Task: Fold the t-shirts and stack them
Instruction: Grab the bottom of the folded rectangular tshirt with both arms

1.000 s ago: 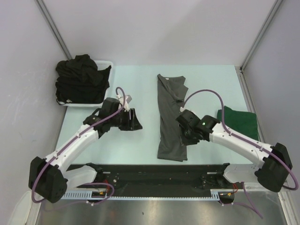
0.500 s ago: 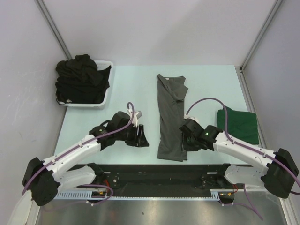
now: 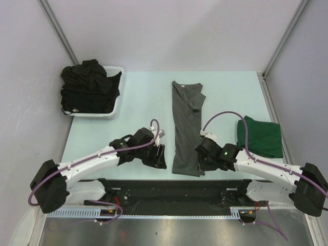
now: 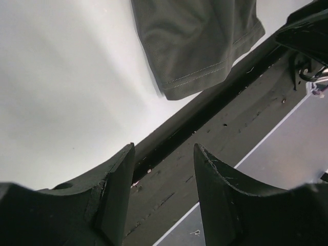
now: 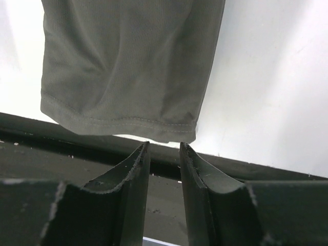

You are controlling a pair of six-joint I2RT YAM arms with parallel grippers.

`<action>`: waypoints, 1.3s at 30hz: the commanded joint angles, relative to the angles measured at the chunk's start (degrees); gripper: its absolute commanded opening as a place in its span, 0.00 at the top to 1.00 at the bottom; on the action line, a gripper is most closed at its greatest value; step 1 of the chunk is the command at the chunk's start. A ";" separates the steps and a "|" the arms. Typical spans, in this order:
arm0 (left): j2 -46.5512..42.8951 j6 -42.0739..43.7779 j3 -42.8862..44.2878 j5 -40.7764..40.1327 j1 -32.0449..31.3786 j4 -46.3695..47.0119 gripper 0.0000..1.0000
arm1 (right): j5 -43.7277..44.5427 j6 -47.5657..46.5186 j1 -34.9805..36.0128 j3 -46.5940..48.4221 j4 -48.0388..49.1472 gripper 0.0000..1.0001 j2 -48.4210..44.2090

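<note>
Near grey t-shirt [image 3: 184, 128]: left end effector [image 4: 164, 151] half-open, right end effector [image 5: 163, 147] ajar, both empty.

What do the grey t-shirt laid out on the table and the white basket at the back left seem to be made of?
Grey t-shirt: soft knit fabric with a matte finish, perhaps cotton or a blend. The right wrist view shows fine ribbing, loose creases and a double-stitched hem.
Basket: probably rigid plastic, white and smooth. Its thin rim keeps a straight edge around the heaped black shirts.
</note>
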 commanded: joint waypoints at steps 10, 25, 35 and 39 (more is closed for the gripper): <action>6.13 -1.13 4.48 -3.11 -4.71 3.32 0.45 | 2.99 3.90 2.88 -2.04 -4.67 0.65 -4.55; 15.01 -0.69 5.09 -2.23 -8.31 9.82 0.44 | 3.08 1.18 3.05 0.59 -8.89 0.64 -4.29; 19.67 0.01 5.98 -2.67 -9.98 13.34 0.43 | 2.99 -0.76 2.79 2.88 -9.59 0.64 -2.10; 20.20 -0.08 5.89 -2.76 -10.16 13.69 0.43 | 2.90 -1.11 2.79 3.06 -9.95 0.64 -2.18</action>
